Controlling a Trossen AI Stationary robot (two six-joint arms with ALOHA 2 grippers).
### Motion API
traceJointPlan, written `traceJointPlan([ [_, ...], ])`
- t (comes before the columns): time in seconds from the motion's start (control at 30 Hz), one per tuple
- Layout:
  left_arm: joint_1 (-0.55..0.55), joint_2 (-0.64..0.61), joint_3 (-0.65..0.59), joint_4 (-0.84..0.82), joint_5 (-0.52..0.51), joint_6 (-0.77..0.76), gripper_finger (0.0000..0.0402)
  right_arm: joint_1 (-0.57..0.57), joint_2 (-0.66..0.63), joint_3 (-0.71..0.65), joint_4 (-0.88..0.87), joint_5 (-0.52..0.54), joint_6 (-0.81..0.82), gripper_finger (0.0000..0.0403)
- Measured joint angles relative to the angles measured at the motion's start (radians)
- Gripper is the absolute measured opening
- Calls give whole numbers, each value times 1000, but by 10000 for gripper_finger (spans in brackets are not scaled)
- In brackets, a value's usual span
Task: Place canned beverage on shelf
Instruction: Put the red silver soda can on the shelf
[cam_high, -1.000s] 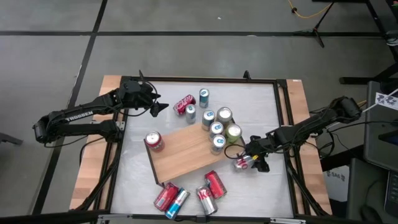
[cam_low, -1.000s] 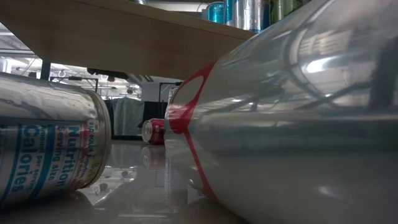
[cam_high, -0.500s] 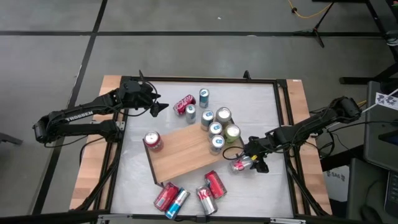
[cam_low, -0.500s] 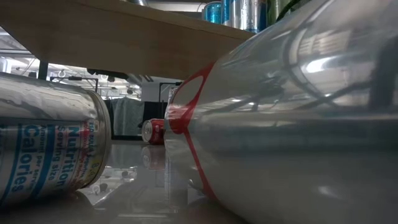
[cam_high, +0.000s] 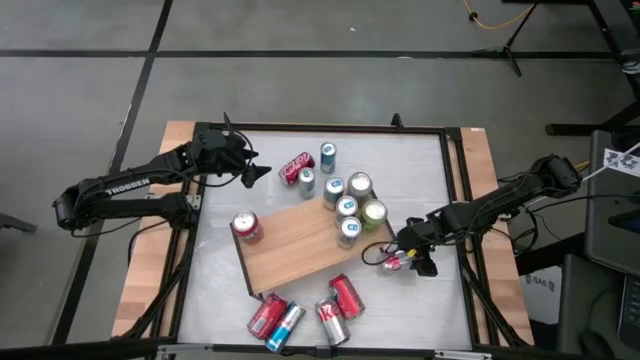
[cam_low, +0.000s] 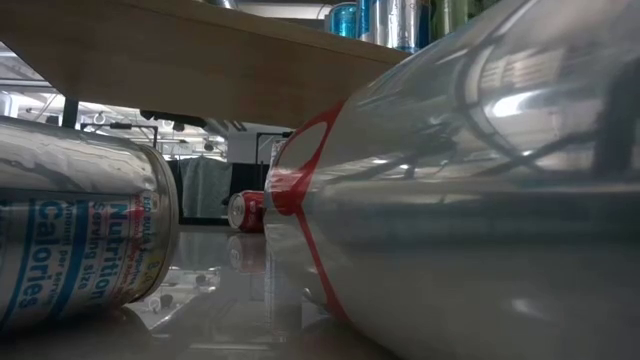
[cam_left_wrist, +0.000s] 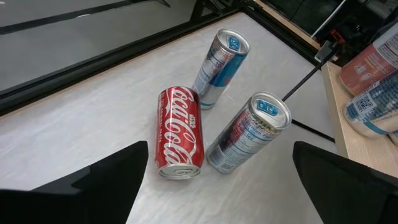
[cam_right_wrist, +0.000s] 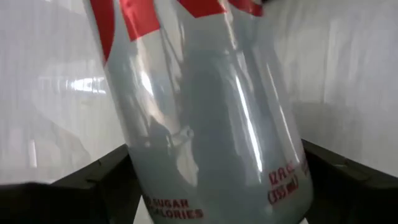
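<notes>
The shelf (cam_high: 300, 250) is a light-brown board on black legs in the middle of the white table; its underside shows in the low view (cam_low: 200, 60). Several cans (cam_high: 350, 208) stand on its far right end. A red can (cam_high: 247, 228) stands at its left corner. My right gripper (cam_high: 405, 255) is to the right of the shelf, shut on a silver-and-red can (cam_high: 392, 261). My left gripper (cam_high: 255, 175) is open and empty at the far left, facing a lying red cola can (cam_left_wrist: 180, 134) and two slim cans (cam_left_wrist: 221, 59). My right gripper pinches the silver-and-red can's side wall (cam_right_wrist: 205, 155) between its two fingers, one finger (cam_right_wrist: 93, 186) on each side of the round body. The fingers come from the table's right side, slanting down. Whether the can is clear of the table, I cannot tell.
Several cans (cam_high: 300, 318) lie on the table near the shelf's near edge; two of them fill the low view (cam_low: 80, 250). The table's black rim (cam_high: 455, 200) runs close behind my right arm.
The silver-and-red can in my right gripper has moved a little to the right along with the gripper. It has stayed to the right of the shelf.
</notes>
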Motion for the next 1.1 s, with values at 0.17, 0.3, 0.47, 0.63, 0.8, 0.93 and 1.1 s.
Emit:
traceJointPlan([
  [0.17,0,0,0,0,0,0,395,0,0,0,-42,-3,-1,330],
  [0.3,0,0,0,0,0,0,395,0,0,0,-43,-13,1,340],
  [0.47,0,0,0,0,0,0,395,-1,0,0,-44,-22,4,343],
  [0.63,0,0,0,0,0,0,395,-1,0,0,-46,-26,4,348],
  [0.8,0,0,0,0,0,0,395,-1,-1,0,-45,-40,4,372],
  [0.93,0,0,0,0,0,0,395,-1,-1,0,-43,-47,4,395],
  [1.1,0,0,0,0,0,0,395,-1,0,17,-40,-48,4,393],
])
